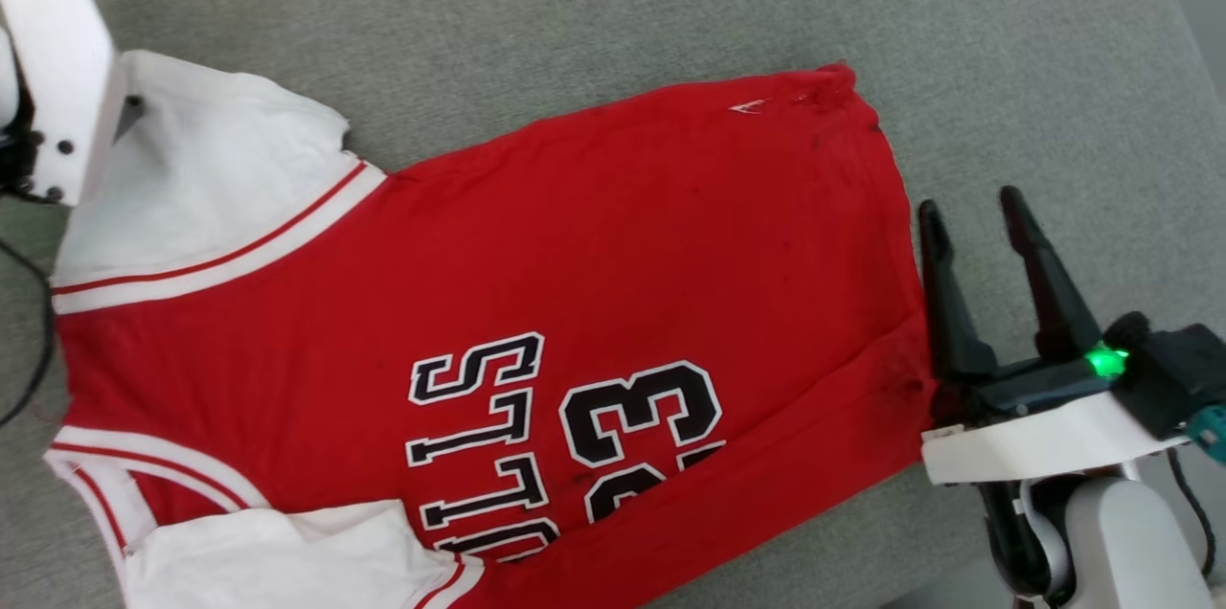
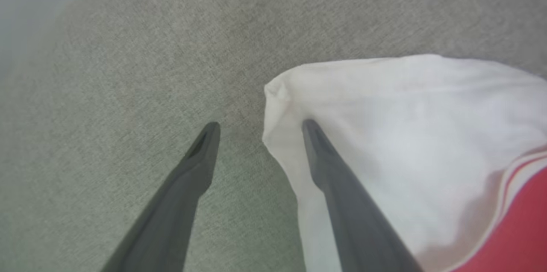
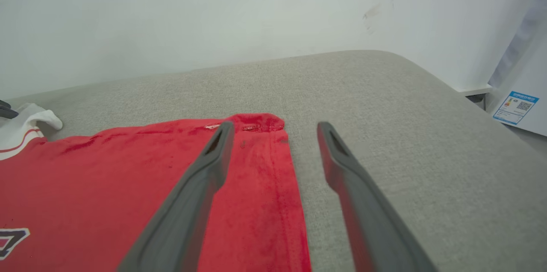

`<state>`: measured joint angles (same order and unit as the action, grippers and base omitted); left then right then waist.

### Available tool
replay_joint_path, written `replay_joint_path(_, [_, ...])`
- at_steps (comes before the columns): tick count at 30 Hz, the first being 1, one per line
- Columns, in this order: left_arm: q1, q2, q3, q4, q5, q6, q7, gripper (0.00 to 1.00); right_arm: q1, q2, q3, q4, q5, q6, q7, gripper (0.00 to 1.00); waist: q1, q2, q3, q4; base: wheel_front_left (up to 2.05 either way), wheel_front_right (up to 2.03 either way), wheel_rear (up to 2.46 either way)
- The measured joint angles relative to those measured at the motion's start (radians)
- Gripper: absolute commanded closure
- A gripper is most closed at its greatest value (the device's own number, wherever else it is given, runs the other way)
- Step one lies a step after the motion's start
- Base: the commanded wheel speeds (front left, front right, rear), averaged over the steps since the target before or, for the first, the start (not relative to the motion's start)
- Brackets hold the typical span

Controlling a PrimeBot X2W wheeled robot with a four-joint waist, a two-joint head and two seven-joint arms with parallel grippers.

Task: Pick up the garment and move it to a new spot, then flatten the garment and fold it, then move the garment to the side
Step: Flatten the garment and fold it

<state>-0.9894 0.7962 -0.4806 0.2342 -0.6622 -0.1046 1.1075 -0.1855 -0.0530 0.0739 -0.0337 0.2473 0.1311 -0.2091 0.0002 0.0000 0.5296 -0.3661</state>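
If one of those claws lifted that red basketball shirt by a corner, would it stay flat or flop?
Probably flop: the garment lies limp on the grey cushion, its white sleeve bunched into soft folds. Likely light, being thin cloth. Pushed, it would probably wrinkle rather than slide, since the cushion looks textured.

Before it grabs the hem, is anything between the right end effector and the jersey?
Nothing visible. The open right end effector hovers near the hem of the jersey, which lies on the grey cushion.

White shells [image 1: 57, 63] carry dark screws [image 1: 65, 147], beside a black cable [image 1: 38, 341], tapered dark-grey fingers [image 1: 948, 303] and perhaps a green LED [image 1: 1106, 361].
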Motion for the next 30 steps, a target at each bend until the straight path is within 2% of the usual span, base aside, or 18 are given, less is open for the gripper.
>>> replay_joint_path(6, [0.001, 0.032, -0.005, 0.015, -0.003, 0.002, 0.029, 0.0, -0.015, 0.001, 0.033, 0.031, -0.012, 0.0, -0.009, 0.0, -0.0001, 0.0, 0.026, -0.033, 0.0, 0.0, 0.0])
replay_joint_path(7, [0.004, 0.036, -0.007, 0.012, -0.009, 0.002, 0.035, 0.32, -0.017, 0.001, 0.034, 0.033, -0.012, 0.0, -0.011, 0.0, -0.0001, 0.0, 0.028, -0.035, 0.0, 0.0, 0.0])
replay_joint_path(8, [0.007, 0.037, -0.006, 0.009, -0.02, 0.002, 0.043, 0.92, -0.019, 0.001, 0.034, 0.034, -0.012, 0.0, -0.012, 0.0, -0.0001, 0.0, 0.03, -0.037, 0.0, 0.0, 0.0])
replay_joint_path(9, [0.012, 0.036, -0.005, 0.002, -0.033, 0.002, 0.049, 1.0, -0.019, 0.001, 0.034, 0.037, -0.012, 0.0, -0.014, 0.0, -0.0001, 0.0, 0.03, -0.037, 0.0, 0.0, 0.0])
replay_joint_path(12, [0.03, 0.021, -0.005, -0.018, -0.047, 0.003, 0.042, 1.0, -0.019, 0.001, 0.03, 0.043, -0.027, 0.0, -0.015, 0.0, -0.0001, 0.0, 0.027, -0.033, 0.0, 0.0, 0.0])
replay_joint_path(20, [0.078, -0.04, -0.024, -0.031, -0.043, -0.001, -0.092, 1.0, -0.017, -0.007, 0.003, 0.02, -0.067, 0.0, 0.05, 0.0, -0.0001, 0.0, -0.037, 0.003, 0.0, 0.0, 0.0])
replay_joint_path(25, [0.101, -0.081, -0.036, -0.055, -0.045, -0.01, -0.207, 1.0, 0.0, -0.093, -0.002, -0.011, -0.059, 0.0, 0.196, 0.0, -0.0001, 0.0, -0.095, 0.051, 0.0, 0.0, 0.0])
replay_joint_path(30, [0.133, -0.091, -0.068, -0.128, -0.047, -0.019, -0.294, 1.0, -0.015, -0.21, 0.003, -0.04, -0.015, 0.0, 0.427, 0.0, -0.0002, 0.0, -0.145, 0.117, 0.0, 0.0, 0.0])
